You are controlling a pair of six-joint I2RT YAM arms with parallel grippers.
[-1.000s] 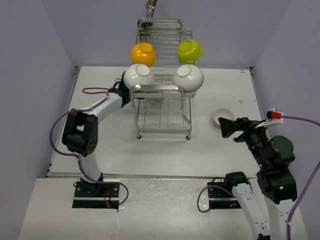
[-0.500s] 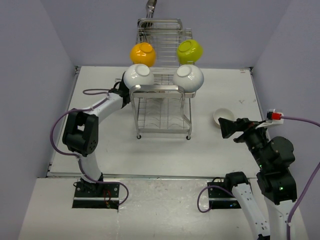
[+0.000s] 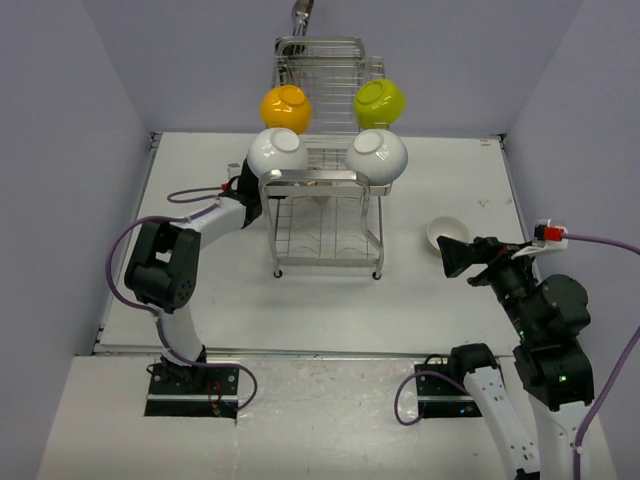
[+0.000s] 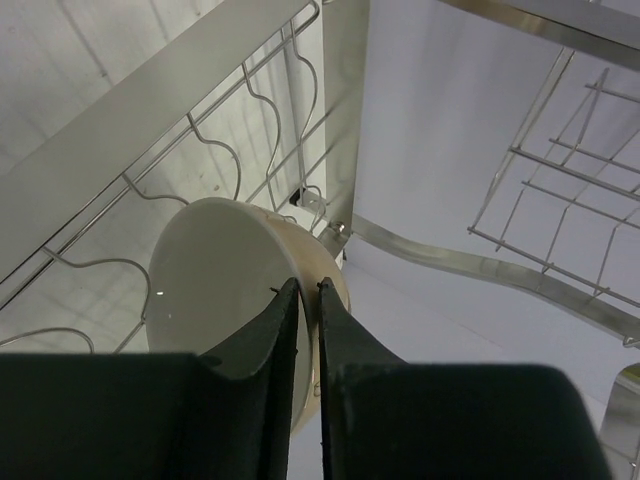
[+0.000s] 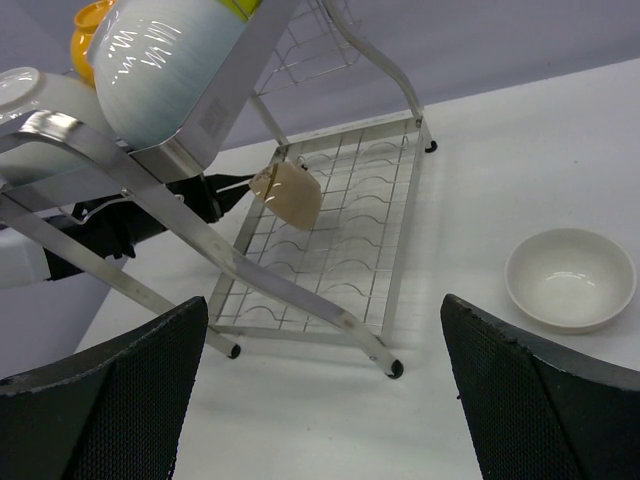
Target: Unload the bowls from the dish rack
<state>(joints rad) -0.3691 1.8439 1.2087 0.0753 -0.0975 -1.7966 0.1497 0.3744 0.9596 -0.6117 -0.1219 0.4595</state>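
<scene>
Cream glossy bowl (image 4: 215, 290), tilted on edge at frame centre, rim clamped by left gripper (image 4: 308, 288); right gripper (image 5: 322, 310) spread wide.

On white table (image 3: 330, 310) — dish rack (image 3: 325, 235) standing mid-surface on slim legs; white bowl (image 3: 447, 232) upright, apart to right.

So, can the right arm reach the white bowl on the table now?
Probably yes: the white bowl sits on the table just ahead of the open right fingers, nothing between them.
</scene>
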